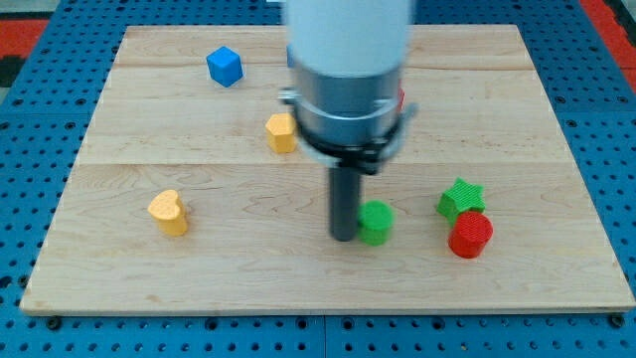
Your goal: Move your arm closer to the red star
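My tip [343, 237] rests on the wooden board [199, 278] a little below its middle. It touches the left side of a green round block [377, 223]. The red star is almost wholly hidden behind my arm; only a small red sliver [401, 97] shows at the arm's right edge, toward the view's top from the tip. A red round block [470, 236] lies to the tip's right, touching a green star [460, 199] just above it.
A blue cube [225, 67] sits at the upper left. A yellow block [282, 132] lies just left of my arm. A yellow heart [169, 212] lies at the lower left. The board's edges border a blue surround.
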{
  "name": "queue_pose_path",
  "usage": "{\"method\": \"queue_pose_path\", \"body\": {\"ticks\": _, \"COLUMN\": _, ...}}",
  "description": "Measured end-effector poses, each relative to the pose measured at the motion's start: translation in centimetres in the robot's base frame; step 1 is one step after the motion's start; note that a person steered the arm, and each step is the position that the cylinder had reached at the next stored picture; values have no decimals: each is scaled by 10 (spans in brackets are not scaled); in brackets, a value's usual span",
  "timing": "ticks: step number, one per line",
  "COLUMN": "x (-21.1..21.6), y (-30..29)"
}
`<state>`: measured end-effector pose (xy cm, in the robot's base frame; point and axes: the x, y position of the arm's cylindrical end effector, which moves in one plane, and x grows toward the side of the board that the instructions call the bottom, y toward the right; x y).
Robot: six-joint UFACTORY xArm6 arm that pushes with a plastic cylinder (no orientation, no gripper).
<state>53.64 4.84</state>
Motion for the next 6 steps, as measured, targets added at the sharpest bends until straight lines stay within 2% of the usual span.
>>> {"method": "queue_pose_path", "body": {"ticks": 1, "x": 2, "y": 54}}
{"method": "queue_pose_path", "body": {"ticks": 2, "x": 4, "y": 19}}
{"method": "queue_pose_path", "body": {"ticks": 3, "x": -42, "y": -14}}
{"method": "queue_pose_path", "body": {"ticks": 4, "x": -112, "y": 26}}
{"method": "queue_pose_path", "body": {"ticks": 5, "x": -171, "y": 90}}
{"method": "queue_pose_path", "body": {"ticks": 6, "x": -236, "y": 85}}
